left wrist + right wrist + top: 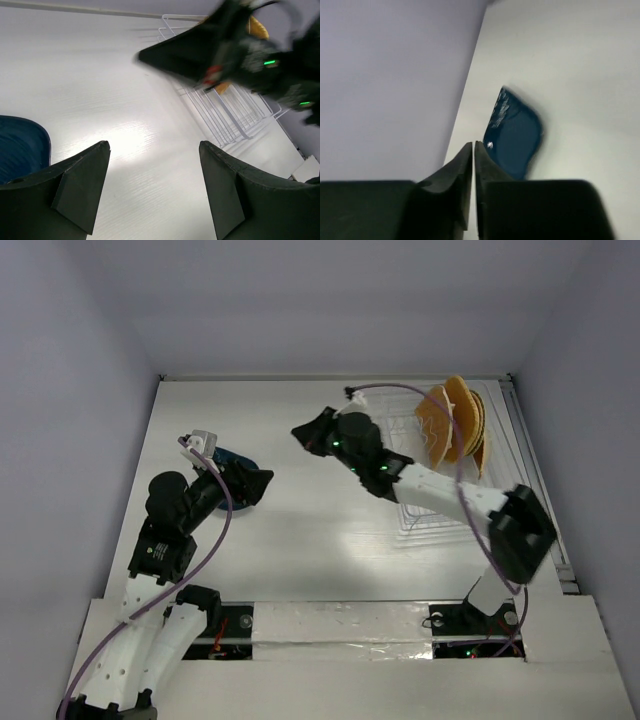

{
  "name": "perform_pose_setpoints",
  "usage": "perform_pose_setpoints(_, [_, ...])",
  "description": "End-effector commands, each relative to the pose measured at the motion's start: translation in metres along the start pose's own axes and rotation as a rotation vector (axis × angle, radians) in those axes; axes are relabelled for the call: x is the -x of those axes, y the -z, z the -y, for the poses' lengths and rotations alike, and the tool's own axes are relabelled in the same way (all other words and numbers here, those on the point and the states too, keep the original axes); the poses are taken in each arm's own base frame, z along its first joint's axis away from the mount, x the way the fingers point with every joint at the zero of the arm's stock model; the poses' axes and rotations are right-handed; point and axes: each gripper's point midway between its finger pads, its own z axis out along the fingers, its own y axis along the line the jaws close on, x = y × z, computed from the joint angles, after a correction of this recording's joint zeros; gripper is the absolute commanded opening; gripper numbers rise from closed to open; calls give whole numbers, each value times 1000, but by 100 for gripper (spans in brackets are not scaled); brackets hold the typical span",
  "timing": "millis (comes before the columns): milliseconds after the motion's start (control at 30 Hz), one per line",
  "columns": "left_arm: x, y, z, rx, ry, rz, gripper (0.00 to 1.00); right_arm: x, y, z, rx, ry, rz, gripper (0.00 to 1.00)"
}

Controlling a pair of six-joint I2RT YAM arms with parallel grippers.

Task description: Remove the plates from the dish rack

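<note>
One plate out, the stack left to go.
Dark blue plate (516, 134) lies on the table (300, 530); orange plates (455, 422) stand in the dish rack (430, 525). Left gripper (152, 148) gapes empty, right gripper (473, 150) is pinched together.

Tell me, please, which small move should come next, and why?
Probably swing the right gripper toward the dish rack and open it. It is shut on nothing, away from the rack; the orange plates still stand there, and the blue plate is already out, beside the open left gripper.

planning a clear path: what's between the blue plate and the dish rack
In the top view, the shut right claw is between the blue plate and the dish rack; the table there is otherwise bare.
</note>
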Motion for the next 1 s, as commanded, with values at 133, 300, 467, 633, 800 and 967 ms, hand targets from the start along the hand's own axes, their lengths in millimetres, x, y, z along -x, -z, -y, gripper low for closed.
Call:
perform_pose_setpoints(133, [18,1,11,-47,-27,58,66,131,145,90,-395,327,268,0])
perform_pose_setpoints(300, [17,0,10,-46,-23,55,42,172,213,142,-650,413,330,13])
perform_pose_setpoints(467, [15,-2,5,-23,-11,49,6,192,233,179,-891,562,234,72])
perform_pose_setpoints(633, [17,-1,6,-28,-14,57,26,208,232,211,-1025,611,173,69])
perform_pose_setpoints(800, [16,-1,7,-36,-15,52,31,221,221,237,-1068,599,118,63])
perform_pose_setpoints(967, [15,-1,7,-37,-13,50,32,230,196,258,-1111,629,80,59])
